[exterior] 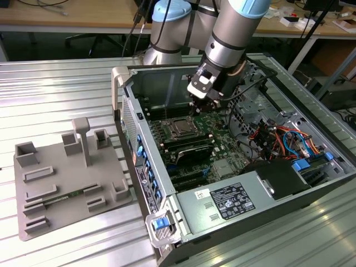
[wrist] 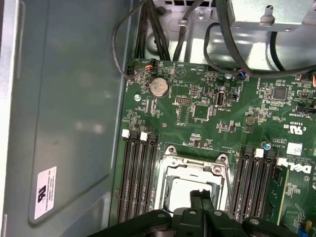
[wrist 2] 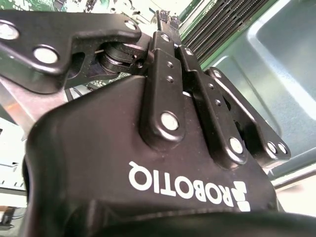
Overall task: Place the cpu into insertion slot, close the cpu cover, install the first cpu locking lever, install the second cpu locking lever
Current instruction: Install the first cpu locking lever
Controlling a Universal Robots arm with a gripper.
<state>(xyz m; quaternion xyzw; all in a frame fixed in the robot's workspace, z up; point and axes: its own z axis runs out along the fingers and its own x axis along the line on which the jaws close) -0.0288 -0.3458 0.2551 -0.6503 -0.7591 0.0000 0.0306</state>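
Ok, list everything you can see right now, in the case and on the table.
table: one, silver, under everything
computer case: one, grey, open, on the table
fixture tray: one, grey, exterior view's left of the case
motherboard: one, green, inside the case
memory slots: several, black, on the motherboard
cpu: one, silver-grey, between those slots
cpu cover: one, silver frame, around the cpu
power supply: one, silver, inside the case
gripper: one, black, jaws shut, over the cpu

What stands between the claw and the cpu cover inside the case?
Nothing visible. In the first wrist view the claw hangs right above the cpu cover, with no object between them. The black cables lie at the edge of the green board, away from the cover.
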